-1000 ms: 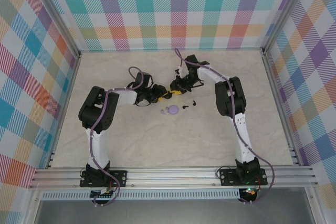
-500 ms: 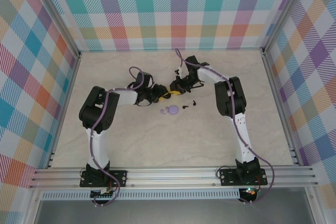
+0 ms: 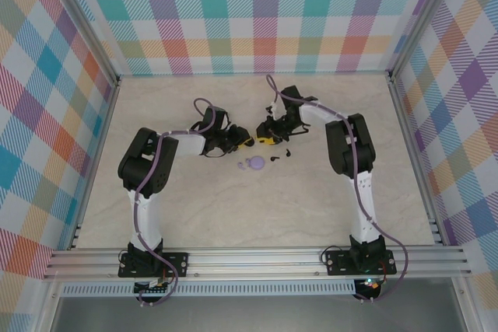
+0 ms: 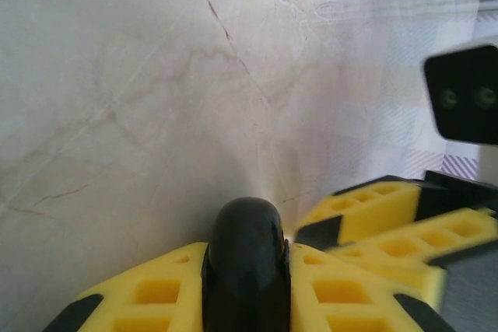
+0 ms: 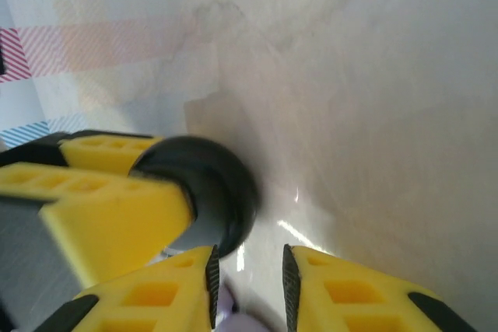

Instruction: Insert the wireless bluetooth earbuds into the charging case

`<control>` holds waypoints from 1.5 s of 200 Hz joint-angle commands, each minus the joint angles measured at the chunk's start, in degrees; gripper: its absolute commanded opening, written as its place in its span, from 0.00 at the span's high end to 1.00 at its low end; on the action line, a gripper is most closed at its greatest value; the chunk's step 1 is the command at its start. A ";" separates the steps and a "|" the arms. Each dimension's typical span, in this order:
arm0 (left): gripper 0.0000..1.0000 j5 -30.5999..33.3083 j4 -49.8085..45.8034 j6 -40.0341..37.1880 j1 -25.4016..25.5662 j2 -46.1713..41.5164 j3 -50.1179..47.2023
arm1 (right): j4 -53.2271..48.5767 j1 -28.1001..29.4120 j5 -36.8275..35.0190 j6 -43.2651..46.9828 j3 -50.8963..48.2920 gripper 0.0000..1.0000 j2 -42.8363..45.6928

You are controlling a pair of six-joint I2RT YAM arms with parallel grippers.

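The left gripper [image 4: 247,262] is clamped on the round black charging case, probably to hold it ready for the earbuds. The right gripper [image 5: 247,270] stands just beside the case, fingers narrowly apart and seemingly empty, though the close view is blurred. Another case [image 3: 254,164], a purple one, lies on the table [image 3: 233,215] near both grippers. The earbuds [image 3: 274,159] lie loose beside it, not yet seated.

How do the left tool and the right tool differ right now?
The left tool is shut on a black charging case held on edge; the right tool grips nothing. The left tool's jaws press the case's faces; the right tool's jaws stand apart with an empty gap. Both have yellow jaws and sit close together.
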State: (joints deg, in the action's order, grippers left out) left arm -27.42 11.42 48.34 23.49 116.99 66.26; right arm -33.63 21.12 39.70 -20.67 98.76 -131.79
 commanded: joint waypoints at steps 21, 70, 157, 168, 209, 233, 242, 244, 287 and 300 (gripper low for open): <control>0.89 -3.78 -2.44 -6.87 -1.22 -4.48 0.68 | 8.62 -4.26 0.02 1.07 -9.62 0.60 13.60; 0.89 -11.15 -1.40 -17.21 -2.04 -12.18 1.96 | 16.97 -8.41 2.27 7.28 -21.98 0.48 28.58; 0.91 -20.45 -5.34 -34.84 -0.75 -25.69 4.34 | 20.31 -8.38 16.78 16.51 -28.64 0.39 44.39; 0.92 -22.53 -6.74 -35.24 -0.64 -26.04 5.63 | 19.95 -7.83 19.62 16.74 -28.33 0.40 44.86; 0.92 -27.32 -9.06 -38.55 1.72 -29.11 7.45 | 13.85 -4.41 22.57 21.35 -24.14 0.43 44.30; 0.94 -28.79 -11.48 -40.98 2.79 -30.57 8.13 | 13.32 -4.16 24.37 21.41 -22.53 0.47 43.50; 0.95 -29.43 -12.39 -41.47 3.09 -30.68 8.61 | 13.25 -3.95 25.35 21.62 -22.07 0.48 43.35; 0.95 -29.57 -12.56 -41.48 3.13 -30.68 8.73 | 13.17 -3.91 25.45 21.63 -21.91 0.49 43.30; 0.97 -30.81 -14.15 -42.28 3.80 -30.83 9.93 | 10.06 -2.34 27.44 24.45 -19.53 0.51 42.49; 0.97 -30.88 -14.16 -42.27 3.91 -30.86 10.08 | 9.83 -2.17 29.02 24.87 -19.33 0.51 42.40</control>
State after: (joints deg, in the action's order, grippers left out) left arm -56.29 -1.61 7.75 26.83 87.68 74.32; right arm -21.58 18.20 63.83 0.69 77.38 -88.58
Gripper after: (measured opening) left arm 0.229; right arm 0.488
